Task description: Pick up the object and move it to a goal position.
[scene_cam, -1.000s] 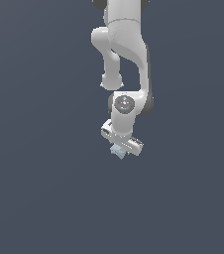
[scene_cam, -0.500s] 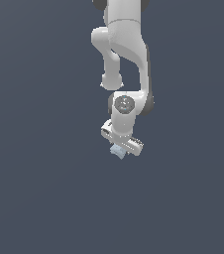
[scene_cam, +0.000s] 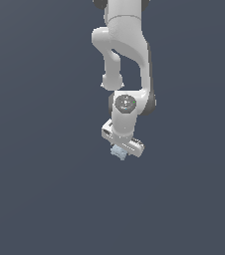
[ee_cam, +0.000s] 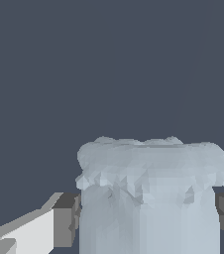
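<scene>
1. The arm is seen to have moved slightly since the earlier pictures; the end effector is found in nearly the same spot.
2. The object, a small pale blue-grey block, is held just under the white end effector, up above the dark ground.
3. In the wrist view, the object is squeezed between two dark fingertips, one on each side.
4. Its shape looks bumpy, perhaps, but the exterior view is too small to be sure.
</scene>
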Motion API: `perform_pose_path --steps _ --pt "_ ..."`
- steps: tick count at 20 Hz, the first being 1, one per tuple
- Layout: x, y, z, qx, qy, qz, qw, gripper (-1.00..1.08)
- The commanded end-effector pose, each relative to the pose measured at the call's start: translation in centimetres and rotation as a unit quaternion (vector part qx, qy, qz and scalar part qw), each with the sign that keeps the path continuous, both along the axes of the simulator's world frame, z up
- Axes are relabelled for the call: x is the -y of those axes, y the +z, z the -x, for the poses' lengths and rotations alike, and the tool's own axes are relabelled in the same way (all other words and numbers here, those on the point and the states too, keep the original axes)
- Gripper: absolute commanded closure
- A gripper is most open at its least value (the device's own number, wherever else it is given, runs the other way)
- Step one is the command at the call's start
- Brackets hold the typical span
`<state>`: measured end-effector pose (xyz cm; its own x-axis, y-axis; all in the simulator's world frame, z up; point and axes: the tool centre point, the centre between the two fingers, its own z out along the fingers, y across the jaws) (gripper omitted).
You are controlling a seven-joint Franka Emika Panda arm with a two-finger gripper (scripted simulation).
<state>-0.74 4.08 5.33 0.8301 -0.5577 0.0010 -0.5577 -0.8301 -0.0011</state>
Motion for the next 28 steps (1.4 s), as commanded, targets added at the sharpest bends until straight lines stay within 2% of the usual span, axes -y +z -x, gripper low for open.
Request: perform_pose_path --steps 1,17,28 --pt "0.0 0.9 -0.7 0.0 0.0 0.0 1.0 1.08" --pt "-0.1 9.9 -7.6 0.0 0.0 0.001 1.0 1.08" --pt "-0.1 11.9 -9.5 -0.001 0.0 0.0 1.0 1.08"
